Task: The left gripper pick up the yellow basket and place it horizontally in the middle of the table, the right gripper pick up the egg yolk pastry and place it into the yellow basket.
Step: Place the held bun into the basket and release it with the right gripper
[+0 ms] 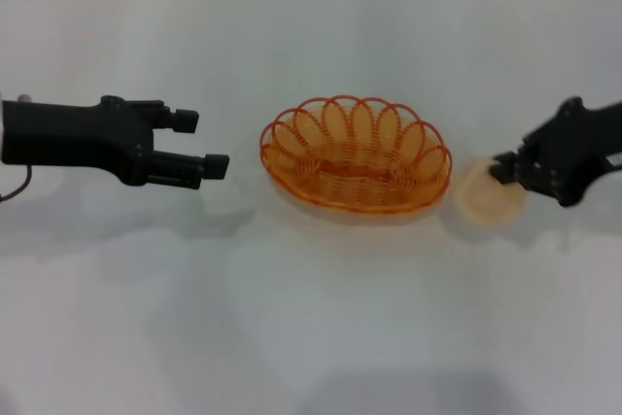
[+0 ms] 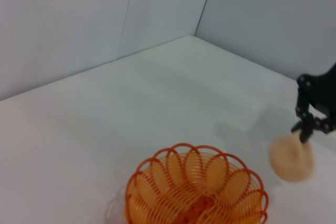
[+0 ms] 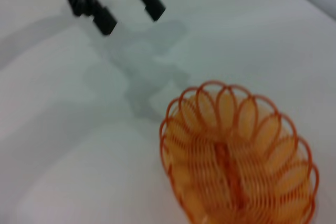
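Orange-yellow wire, looped at the rim, marks the yellow basket (image 1: 356,155), lying lengthwise across the middle of the table (image 1: 311,318) and holding nothing. At the basket's 3 o'clock, just beside its rim, the egg yolk pastry (image 1: 486,196) is pinched at its edge by the right gripper (image 1: 505,170), whose short fingers are closed on it; the left wrist view shows the pastry (image 2: 292,157) hanging tilted from the claw, apparently clear of the table. At the basket's 9 o'clock, well apart from it, the left gripper (image 1: 206,143) hovers with its fingers spread and nothing between them. By this layout the basket step looks finished and the pastry step is in hand. The next move would call for carrying the pastry toward 9 o'clock over the scalloped rim, then letting go above the basket's floor.
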`<state>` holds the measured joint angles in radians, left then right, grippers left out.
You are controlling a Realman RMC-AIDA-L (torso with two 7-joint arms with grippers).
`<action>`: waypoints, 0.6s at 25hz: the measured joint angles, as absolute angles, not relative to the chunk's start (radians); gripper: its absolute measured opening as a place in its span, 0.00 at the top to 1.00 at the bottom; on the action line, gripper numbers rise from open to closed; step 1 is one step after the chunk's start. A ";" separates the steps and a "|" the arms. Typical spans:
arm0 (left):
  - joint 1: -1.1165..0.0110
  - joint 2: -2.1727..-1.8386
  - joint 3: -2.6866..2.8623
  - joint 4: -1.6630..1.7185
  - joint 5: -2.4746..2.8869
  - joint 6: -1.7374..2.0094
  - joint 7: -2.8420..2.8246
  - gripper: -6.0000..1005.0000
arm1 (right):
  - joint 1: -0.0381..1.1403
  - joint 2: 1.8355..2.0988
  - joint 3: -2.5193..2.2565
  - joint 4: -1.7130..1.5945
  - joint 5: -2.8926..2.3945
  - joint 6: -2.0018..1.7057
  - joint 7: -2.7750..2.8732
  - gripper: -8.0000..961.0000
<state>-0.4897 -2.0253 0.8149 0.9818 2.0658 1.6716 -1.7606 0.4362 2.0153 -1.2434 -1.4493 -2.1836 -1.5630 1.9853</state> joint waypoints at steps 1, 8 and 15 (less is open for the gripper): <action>-0.485 -2.025 0.815 0.982 2.062 1.675 -1.758 0.11 | 0.446 2.016 -1.257 -1.458 -2.184 -1.548 2.000 0.97; -0.468 -2.030 0.814 0.982 2.058 1.685 -1.752 0.11 | 0.533 2.016 -1.375 -1.433 -2.192 -1.431 2.036 0.97; -0.459 -2.028 0.814 0.981 2.056 1.686 -1.745 0.11 | 0.639 2.022 -1.469 -1.335 -2.192 -1.280 2.044 0.97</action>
